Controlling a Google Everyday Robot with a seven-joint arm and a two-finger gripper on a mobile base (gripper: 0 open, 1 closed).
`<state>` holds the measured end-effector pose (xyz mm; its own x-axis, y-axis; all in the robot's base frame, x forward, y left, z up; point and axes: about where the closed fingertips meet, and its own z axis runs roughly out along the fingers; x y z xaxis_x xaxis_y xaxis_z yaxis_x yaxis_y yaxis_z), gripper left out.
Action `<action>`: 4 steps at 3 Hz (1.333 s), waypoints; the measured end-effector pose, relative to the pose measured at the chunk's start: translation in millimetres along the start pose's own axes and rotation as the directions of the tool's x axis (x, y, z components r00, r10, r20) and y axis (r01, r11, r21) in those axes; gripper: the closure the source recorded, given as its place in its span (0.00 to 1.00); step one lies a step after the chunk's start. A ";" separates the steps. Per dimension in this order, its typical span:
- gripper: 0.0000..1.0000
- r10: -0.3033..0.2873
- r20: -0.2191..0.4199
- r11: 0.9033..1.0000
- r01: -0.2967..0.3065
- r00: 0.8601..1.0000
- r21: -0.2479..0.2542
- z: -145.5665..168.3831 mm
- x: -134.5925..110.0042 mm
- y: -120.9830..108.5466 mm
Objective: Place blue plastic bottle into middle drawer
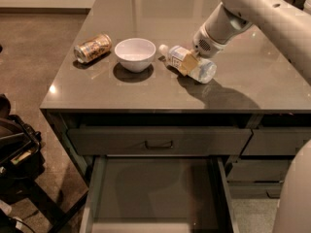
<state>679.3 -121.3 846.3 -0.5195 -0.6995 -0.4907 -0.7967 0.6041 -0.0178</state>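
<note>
The blue plastic bottle lies tilted on the grey counter, its white cap pointing left toward the bowl. My gripper reaches down from the upper right and is shut across the bottle's middle; one tan fingertip shows over the label. The bottle still rests on the counter, with a shadow under it. The middle drawer stands pulled open below the counter's front edge, its flat grey floor bare.
A white bowl sits just left of the bottle. A gold-brown can lies on its side further left. A closed drawer front with a small handle is above the open drawer. Dark gear sits on the floor at left.
</note>
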 end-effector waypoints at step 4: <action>1.00 0.097 0.028 0.995 -0.096 0.995 -0.026 -27.6 45.5 7.4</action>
<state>641.2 -159.2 847.8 -0.5855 -0.6266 -0.5144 -0.7508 0.6585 0.0523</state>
